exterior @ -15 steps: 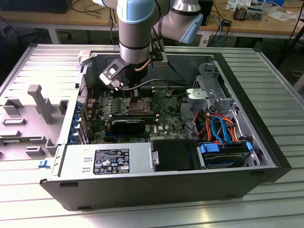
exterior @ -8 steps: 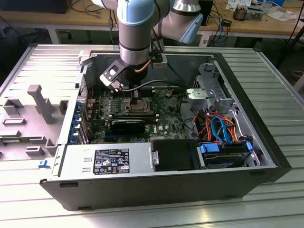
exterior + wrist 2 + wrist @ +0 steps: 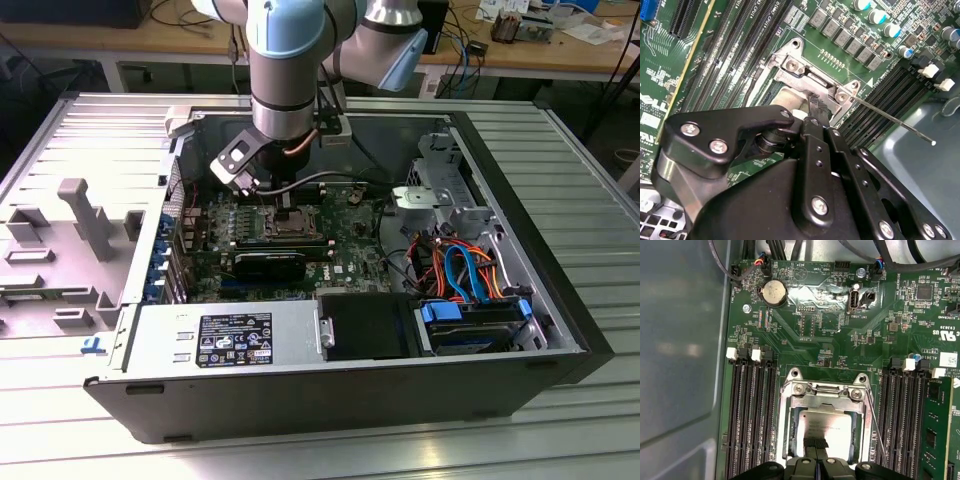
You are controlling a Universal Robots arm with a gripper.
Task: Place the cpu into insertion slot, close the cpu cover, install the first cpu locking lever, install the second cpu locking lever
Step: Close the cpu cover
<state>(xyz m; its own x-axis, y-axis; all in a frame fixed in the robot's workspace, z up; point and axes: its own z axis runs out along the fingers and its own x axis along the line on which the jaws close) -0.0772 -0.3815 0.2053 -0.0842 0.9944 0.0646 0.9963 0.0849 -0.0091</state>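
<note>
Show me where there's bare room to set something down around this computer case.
Free: the ribbed table on the exterior view's right of the case, and the strip in front of it. Crowded: the drive corner's cables, and the insertion slot under the tool.

The arm (image 3: 287,70) hung straight down, wrist vertical. Its gripper (image 3: 285,203) pointed downward, and in the first wrist view its fingers (image 3: 810,443) were pressed together with no gap between them.

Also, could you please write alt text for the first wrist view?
The gripper, jaws together, sits over the edge of the cpu, which shows through the window of the silver cover. Black memory slots flank it on a green board.
</note>
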